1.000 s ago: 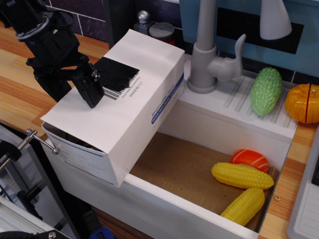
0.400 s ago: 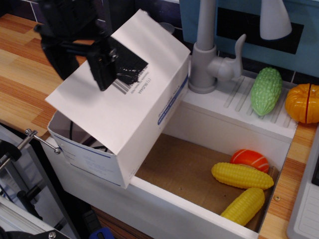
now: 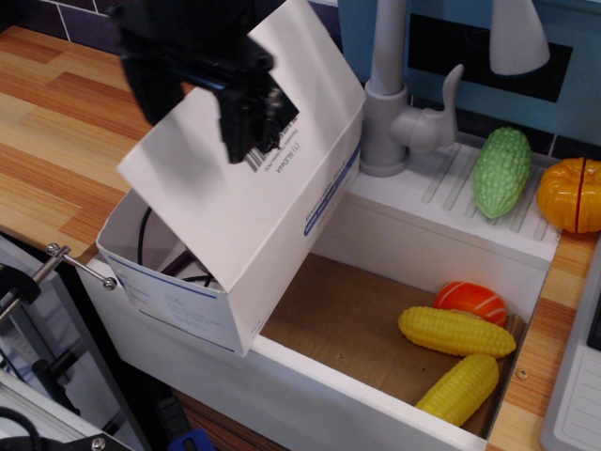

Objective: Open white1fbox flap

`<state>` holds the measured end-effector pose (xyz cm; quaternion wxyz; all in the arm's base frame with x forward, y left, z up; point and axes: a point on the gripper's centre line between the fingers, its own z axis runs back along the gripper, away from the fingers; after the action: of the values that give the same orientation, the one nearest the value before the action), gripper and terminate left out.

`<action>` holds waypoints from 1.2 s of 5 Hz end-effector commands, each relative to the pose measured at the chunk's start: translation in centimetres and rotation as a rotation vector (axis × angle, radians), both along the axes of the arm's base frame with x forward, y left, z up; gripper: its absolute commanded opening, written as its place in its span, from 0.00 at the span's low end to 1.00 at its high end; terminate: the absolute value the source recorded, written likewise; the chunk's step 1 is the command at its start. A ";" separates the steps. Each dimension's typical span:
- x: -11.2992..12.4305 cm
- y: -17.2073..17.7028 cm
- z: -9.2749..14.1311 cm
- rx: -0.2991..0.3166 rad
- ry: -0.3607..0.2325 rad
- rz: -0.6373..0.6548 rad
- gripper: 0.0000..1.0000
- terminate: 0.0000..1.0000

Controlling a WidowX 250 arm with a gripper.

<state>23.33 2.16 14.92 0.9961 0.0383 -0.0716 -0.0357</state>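
**Flap lifted partway, box still tipped over the sink edge**

Only one view is on offer. The white1fbox (image 3: pixel 225 282) sits at the near-left corner of the white sink basin (image 3: pixel 413 235), partly on the wooden counter (image 3: pixel 56 160) and partly overhanging the basin, so its long side leans out toward the sink floor. The flap (image 3: pixel 235 178) is hinged along the box's right-hand long edge, beside the blue printed strip, and stands raised at a steep slant, its left edge free in the air. That opens a gap on the left through which dark cables show inside.

The black gripper (image 3: pixel 246 117) is at the upper face of the flap, over the black patch and barcode. It is blurred, and I cannot tell whether its fingers are spread, closed or pinching the cardboard.

Judging by the tilt, the opening is well underway but not complete; the flap has not swung past upright. Right of the box stand the grey faucet (image 3: pixel 390 85), and in the basin two toy corn cobs (image 3: pixel 457 331).
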 end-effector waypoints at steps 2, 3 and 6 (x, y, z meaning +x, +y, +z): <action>3.2 -8.0 1.9 0.026 -0.136 -0.120 1.00 0.00; 3.6 -10.5 0.3 0.023 -0.136 -0.051 1.00 0.00; 3.9 -12.9 -5.1 -0.036 -0.191 0.000 1.00 0.00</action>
<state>26.76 -10.46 8.60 0.9883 0.0226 -0.1480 -0.0277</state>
